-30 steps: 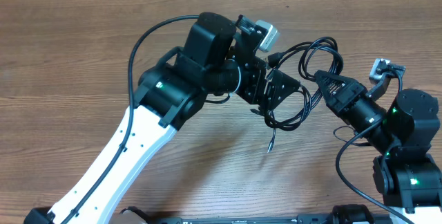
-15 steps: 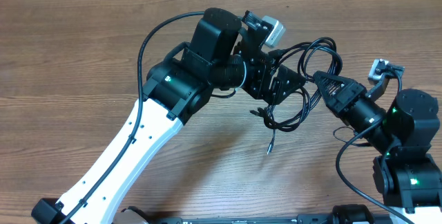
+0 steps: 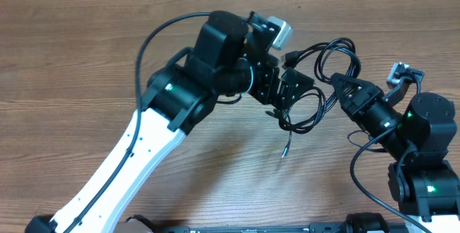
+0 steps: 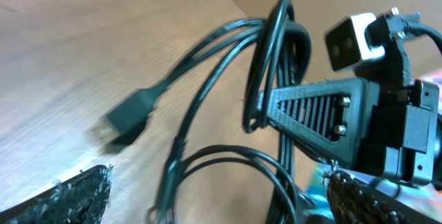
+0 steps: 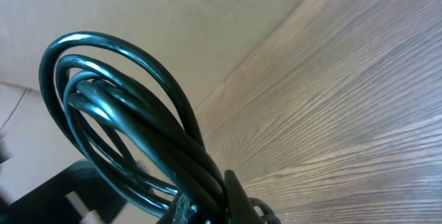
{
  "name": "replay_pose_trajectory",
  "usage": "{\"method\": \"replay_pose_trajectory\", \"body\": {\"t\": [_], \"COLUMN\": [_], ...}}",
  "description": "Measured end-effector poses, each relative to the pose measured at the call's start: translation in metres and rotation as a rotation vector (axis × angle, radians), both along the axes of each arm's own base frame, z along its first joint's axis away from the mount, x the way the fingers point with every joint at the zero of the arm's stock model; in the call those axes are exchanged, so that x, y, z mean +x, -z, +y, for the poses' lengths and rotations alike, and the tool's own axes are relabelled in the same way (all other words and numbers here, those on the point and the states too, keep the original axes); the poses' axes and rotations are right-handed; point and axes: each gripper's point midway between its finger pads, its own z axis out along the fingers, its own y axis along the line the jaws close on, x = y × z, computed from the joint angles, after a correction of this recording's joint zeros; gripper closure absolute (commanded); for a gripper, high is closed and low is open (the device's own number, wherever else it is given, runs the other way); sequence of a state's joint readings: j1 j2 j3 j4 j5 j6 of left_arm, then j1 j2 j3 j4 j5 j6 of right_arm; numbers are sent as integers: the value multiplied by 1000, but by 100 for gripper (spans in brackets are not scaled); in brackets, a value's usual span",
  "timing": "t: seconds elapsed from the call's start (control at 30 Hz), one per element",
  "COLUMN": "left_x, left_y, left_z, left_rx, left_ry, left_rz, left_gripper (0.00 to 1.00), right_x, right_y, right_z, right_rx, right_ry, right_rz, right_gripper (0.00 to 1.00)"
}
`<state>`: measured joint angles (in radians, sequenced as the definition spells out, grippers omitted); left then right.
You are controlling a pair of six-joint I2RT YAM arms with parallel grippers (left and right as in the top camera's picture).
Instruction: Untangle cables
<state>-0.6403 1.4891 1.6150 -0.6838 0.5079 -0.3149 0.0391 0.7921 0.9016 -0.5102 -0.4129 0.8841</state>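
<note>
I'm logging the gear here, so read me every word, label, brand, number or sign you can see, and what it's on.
None readable. The cables, the table and the right gripper show no print.
The plug is blurred; no mark can be made out on it.

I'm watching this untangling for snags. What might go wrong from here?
The right gripper is shut on the bunched cables, several strands together; pulling may tighten the tangle. The open left gripper faces overlapping loops, so closing may catch more than one strand. The loose plug might snag in a loop.
</note>
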Motion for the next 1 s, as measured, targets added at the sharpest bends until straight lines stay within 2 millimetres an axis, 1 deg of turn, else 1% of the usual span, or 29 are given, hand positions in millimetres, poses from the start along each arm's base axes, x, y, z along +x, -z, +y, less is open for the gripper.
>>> {"method": "replay_pose_trajectory", "body": {"t": [0.1,0.17,0.33,0.47,0.6,0.87,1.0], "left_x": [-3,-7,-22,-29,-25,-9,-4], "left_y": [-11,-17,-19,-20,-15,9,9], "left_z": [5,4,-9,-18,-22,-37,-40], "left_rx": [8,8,27,34,40,50,41], "left_ry": [-41,-47,-7,29,24,-3,-20], "left_rz": [-51,-76,-120,-156,-155,-84,-83], "left_gripper": [0,0,0,0,0,1,0], "right_x": [3,5,12,15,15,14,13], "right_y": [2,4,14,16,14,13,13], "right_z": [-3,-4,-5,-4,-2,0,2], "right_rx": [-2,0,5,12,16,22,27], "right_ry": [22,31,43,37,27,13,4], "right_rz": [8,19,58,63,56,58,58], "right_gripper": [96,96,96,96,96,96,96]}}
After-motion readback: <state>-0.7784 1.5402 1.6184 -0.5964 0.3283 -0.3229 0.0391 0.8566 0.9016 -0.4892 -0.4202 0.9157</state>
